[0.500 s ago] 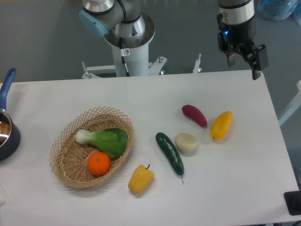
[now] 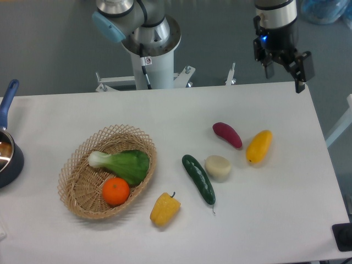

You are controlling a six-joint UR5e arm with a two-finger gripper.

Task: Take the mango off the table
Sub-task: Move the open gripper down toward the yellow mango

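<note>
Lying on the white table [image 2: 165, 110], the mango [image 2: 259, 146] is a smooth oval, yellow shading to orange, tilted with its upper end toward one o'clock. A purple sweet potato [image 2: 227, 135] sits near it at ten o'clock, a pale round vegetable [image 2: 218, 167] at eight o'clock. Bare tabletop runs from the mango to the right edge at three o'clock and to the far edge at twelve. The gripper [image 2: 284, 67] hangs beyond that far edge, fingers spread, holding nothing, well apart from the fruit.
</note>
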